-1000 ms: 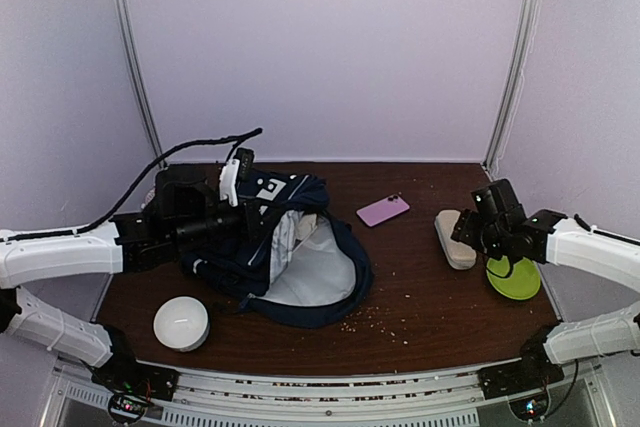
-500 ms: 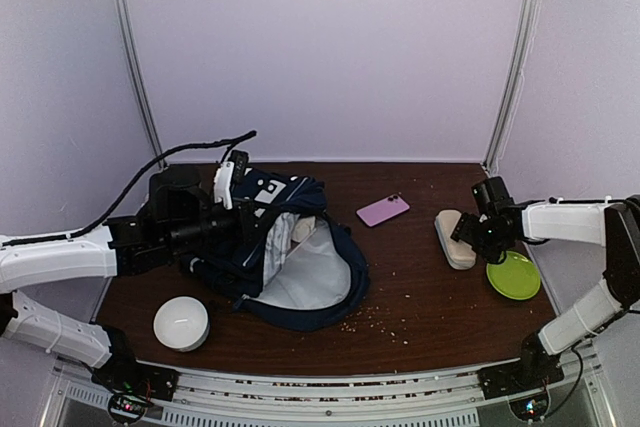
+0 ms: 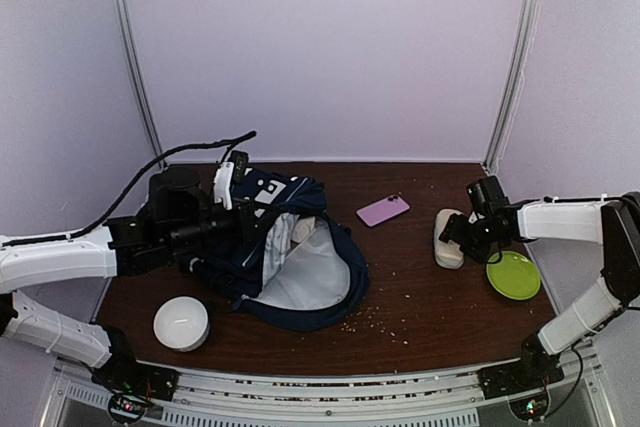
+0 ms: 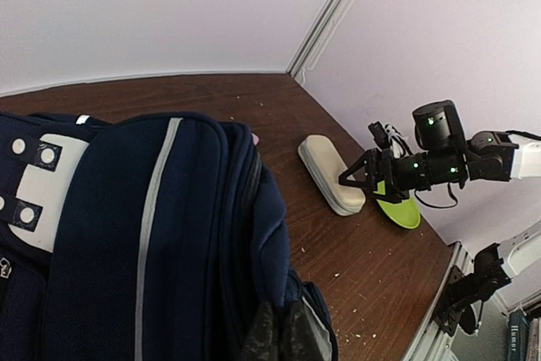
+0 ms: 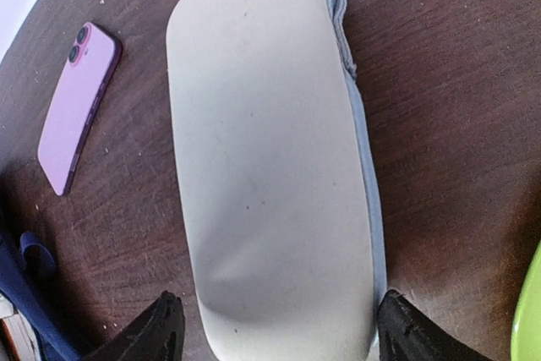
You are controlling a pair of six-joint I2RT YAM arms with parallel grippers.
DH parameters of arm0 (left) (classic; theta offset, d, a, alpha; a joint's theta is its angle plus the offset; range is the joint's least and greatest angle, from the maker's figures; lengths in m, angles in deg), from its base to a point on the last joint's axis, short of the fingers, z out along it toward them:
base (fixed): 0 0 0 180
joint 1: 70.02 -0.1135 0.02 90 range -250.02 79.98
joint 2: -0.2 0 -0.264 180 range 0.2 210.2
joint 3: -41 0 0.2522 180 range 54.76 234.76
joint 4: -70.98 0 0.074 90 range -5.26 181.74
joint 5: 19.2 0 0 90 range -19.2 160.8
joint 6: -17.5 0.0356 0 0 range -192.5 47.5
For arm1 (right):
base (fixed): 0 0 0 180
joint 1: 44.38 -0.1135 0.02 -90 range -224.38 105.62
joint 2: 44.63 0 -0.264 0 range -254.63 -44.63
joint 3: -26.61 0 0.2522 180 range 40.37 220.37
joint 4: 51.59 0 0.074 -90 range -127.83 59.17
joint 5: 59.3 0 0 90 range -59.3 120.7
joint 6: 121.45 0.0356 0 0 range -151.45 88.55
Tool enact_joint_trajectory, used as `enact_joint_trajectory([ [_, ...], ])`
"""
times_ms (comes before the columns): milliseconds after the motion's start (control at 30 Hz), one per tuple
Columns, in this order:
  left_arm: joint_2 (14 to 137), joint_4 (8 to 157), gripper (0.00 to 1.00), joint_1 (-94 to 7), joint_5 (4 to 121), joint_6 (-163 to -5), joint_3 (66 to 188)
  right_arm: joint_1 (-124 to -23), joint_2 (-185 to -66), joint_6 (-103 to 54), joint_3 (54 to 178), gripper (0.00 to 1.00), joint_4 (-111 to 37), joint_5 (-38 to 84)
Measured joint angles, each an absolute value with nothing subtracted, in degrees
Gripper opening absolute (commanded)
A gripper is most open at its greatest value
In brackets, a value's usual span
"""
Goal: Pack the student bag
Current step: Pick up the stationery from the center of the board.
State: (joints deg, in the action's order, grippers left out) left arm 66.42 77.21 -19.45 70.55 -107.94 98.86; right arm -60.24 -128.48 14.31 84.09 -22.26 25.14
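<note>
The student bag (image 3: 300,257) lies at centre left, dark navy with white trim, its mouth gaping and the grey lining showing. My left gripper (image 3: 247,220) is shut on the fabric at the bag's rim; in the left wrist view its fingertips (image 4: 279,337) pinch the navy edge (image 4: 211,234). A beige oblong case (image 3: 445,247) lies at the right. My right gripper (image 3: 458,237) hangs low over the case's near end, open. In the right wrist view the case (image 5: 270,166) fills the gap, one fingertip either side of the right gripper (image 5: 283,331).
A pink phone (image 3: 383,210) lies between bag and case, also in the right wrist view (image 5: 78,99). A lime green plate (image 3: 513,274) sits right of the case. A white round bowl (image 3: 181,323) stands front left. Crumbs dot the brown table (image 3: 420,317).
The right arm has stretched out and its gripper has come left and down over the case, which has turned slightly. The left gripper has stayed shut on the bag, barely moving.
</note>
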Motion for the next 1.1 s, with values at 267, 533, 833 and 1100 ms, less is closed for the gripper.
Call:
enact_joint_trajectory([
  [267,67.03,76.21,0.0,-19.45,70.31,-107.94,98.64,-60.85,-127.65,9.17,91.06,0.87,-10.72,30.05],
  [533,67.71,75.22,0.0,-19.45,69.44,-107.94,98.47,-63.23,-134.89,6.46,99.3,0.91,-3.98,33.59],
  [833,67.58,74.35,0.0,-19.45,69.26,-107.94,97.79,-63.91,-141.09,4.67,102.08,0.95,-0.18,35.91],
  [1100,67.58,73.93,0.0,-19.45,68.87,-107.94,97.48,-64.02,-143.76,4.52,103.11,0.95,-0.27,35.82],
])
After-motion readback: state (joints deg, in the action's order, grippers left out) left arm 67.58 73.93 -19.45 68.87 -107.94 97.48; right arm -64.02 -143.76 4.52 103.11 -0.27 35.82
